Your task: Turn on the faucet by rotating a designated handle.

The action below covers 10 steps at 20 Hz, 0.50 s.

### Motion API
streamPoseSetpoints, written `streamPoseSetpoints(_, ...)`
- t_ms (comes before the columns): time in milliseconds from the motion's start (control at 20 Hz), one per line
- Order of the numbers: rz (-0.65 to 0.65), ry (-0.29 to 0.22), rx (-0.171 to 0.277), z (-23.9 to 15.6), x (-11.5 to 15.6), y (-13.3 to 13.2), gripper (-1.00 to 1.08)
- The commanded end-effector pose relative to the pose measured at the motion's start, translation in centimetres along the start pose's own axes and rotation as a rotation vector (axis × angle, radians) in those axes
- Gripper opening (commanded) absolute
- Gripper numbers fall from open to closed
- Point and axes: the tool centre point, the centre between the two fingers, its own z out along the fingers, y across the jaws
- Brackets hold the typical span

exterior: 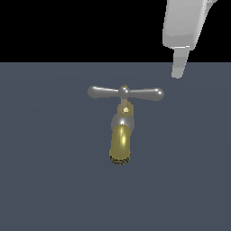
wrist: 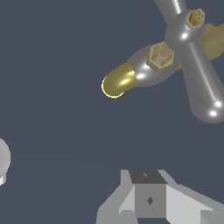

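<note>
Claw (exterior: 177,71) hangs in the upper corner on the exterior view's right, up above the faucet (exterior: 122,131) and well clear of it, touching nothing. Honestly can't tell if it's released or clenched: the exterior view only shows one pale finger poking down from the white wrist body, and the wrist view just shows a grey block of the claw base (wrist: 149,199) and a rounded white bit at the edge, no fingertips.

Faucet sits roughly mid-scene on the dark slate tabletop (exterior: 45,180). Gold-brass spout (exterior: 120,144) curves toward the camera in the exterior view, with a silver-grey collar (exterior: 122,121) above it.

Handle (exterior: 125,92) is the glossy silver crossbar on top, lying level across the exterior view, two slim arms with bulbous ends meeting at a small knob. The end on the exterior view's right is the one nearest the claw, but there's a clear gap between them.

Wrist view catches it from above: handle (wrist: 192,57) crossing over the body, a brass hex nut (wrist: 159,55) on the collar, and the spout tip (wrist: 116,84) pointing away.
</note>
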Motion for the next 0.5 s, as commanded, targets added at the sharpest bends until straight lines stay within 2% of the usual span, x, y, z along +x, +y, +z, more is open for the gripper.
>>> streamPoseSetpoints(0,-0.054,0.002,-0.001,1.1,0.2,0.9,-1.0)
streamPoseSetpoints(450,-0.228,0.009,-0.002,4.4,1.2,3.5,-1.0)
